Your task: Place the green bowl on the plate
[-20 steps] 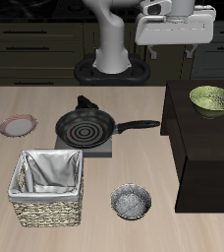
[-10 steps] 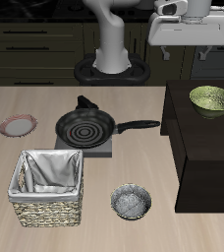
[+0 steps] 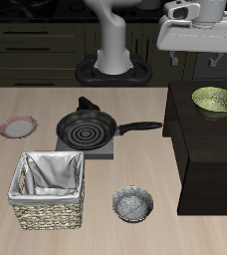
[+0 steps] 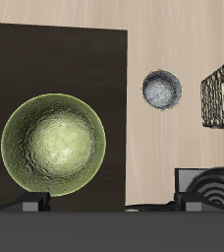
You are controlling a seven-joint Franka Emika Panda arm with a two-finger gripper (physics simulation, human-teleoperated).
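- The gripper (image 3: 197,52) hangs high in the air; only its finger bases show at the wrist view's edge, so I cannot tell whether the jaws are spread or pressed together, and nothing sits between them.
- Almost straight below it, the green bowl (image 4: 53,143) rests upright on a dark raised block (image 4: 45,54).
- It looks small, stiff, light and probably glossy, so likely slippery; pinching one wall at the rim, a finger inside and one outside, seems the surest hold.
- Far off across the table lies the plate (image 3: 19,127), beyond the frying pan (image 3: 86,129).
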